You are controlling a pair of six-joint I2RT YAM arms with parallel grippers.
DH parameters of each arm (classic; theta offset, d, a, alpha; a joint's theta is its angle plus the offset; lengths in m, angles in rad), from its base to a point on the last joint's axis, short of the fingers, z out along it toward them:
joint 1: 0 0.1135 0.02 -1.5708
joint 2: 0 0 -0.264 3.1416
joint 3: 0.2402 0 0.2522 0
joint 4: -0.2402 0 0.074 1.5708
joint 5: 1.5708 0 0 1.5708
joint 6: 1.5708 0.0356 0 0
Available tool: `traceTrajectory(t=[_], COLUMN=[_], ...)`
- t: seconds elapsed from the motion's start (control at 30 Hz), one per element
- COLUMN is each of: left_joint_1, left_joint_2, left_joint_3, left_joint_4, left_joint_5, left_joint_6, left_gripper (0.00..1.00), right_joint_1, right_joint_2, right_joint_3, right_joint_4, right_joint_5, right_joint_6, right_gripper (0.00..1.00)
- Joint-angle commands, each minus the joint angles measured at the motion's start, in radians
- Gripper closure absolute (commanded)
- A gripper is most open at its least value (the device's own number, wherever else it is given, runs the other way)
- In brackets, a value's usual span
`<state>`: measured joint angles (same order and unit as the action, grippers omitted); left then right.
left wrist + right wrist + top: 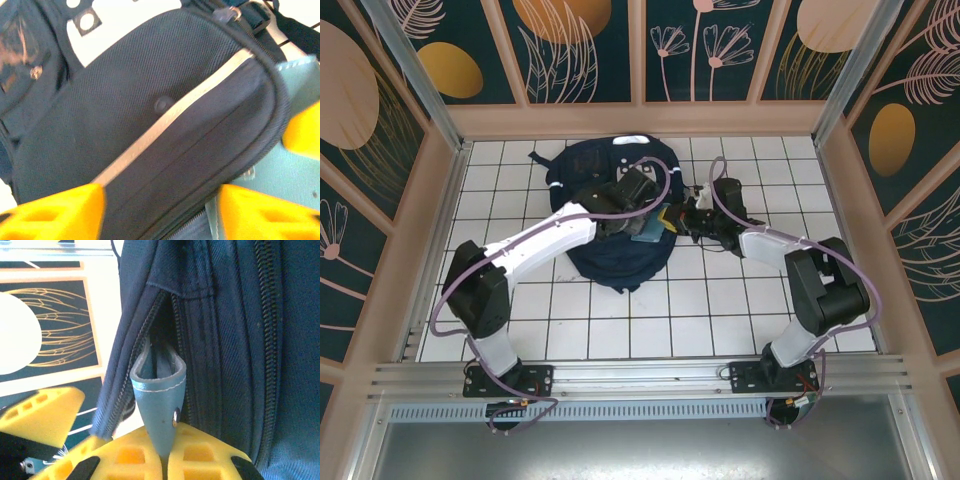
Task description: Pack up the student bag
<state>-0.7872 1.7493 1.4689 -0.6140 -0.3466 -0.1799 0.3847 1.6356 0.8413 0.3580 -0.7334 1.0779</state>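
Student bag [582,165] lay mid-table, long axis running away from me. My right gripper [165,455] was clamped on blue folder at bag's right edge; left gripper [160,215], fingers apart, hovered directly over bag, nearer arm, I judged.

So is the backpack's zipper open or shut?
Open here: the zipper on the student bag gapes apart above the blue folder pinched in the right tool.
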Motion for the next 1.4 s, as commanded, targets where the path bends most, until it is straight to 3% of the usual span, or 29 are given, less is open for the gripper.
traceTrajectory(t=[0.0,0.13,0.27,0.43,0.5,0.67,0.8,1.1,1.37], left_joint_1=[0.011,0.012,0.012,0.011,0.012,0.011,0.011,0.010,0.010], left_joint_2=[-0.074,-0.080,-0.052,0.007,0.016,0.021,-0.006,-0.070,-0.086], left_joint_3=[-0.087,-0.154,-0.146,-0.083,-0.066,-0.043,-0.011,0.086,0.119], left_joint_4=[0.012,0.008,0.023,0.037,0.055,0.070,0.079,0.176,0.266], left_joint_5=[0.015,-0.042,-0.079,-0.215,-0.221,-0.202,-0.141,0.077,0.081], left_joint_6=[0.047,0.063,0.082,0.083,0.093,0.112,0.112,0.047,-0.013], left_gripper=[0.28,0.27,0.32,0.55,0.63,0.82,0.90,0.96,0.97], right_joint_1=[-0.014,-0.022,-0.024,-0.028,-0.028,-0.027,-0.017,0.048,0.167], right_joint_2=[0.002,-0.014,-0.039,-0.056,-0.056,-0.056,-0.054,-0.024,0.060], right_joint_3=[0.015,0.027,0.034,0.026,0.021,0.017,0.024,0.086,0.143], right_joint_4=[0.157,0.136,0.098,0.079,0.081,0.076,0.050,-0.013,-0.005], right_joint_5=[0.006,-0.009,-0.005,0.015,0.025,0.065,0.134,0.334,0.581], right_joint_6=[0.060,0.031,0.008,-0.001,0.000,0.006,0.004,0.039,0.182], right_gripper=[0.99,0.99,0.99,0.99,0.99,0.99,0.98,0.98,0.98])
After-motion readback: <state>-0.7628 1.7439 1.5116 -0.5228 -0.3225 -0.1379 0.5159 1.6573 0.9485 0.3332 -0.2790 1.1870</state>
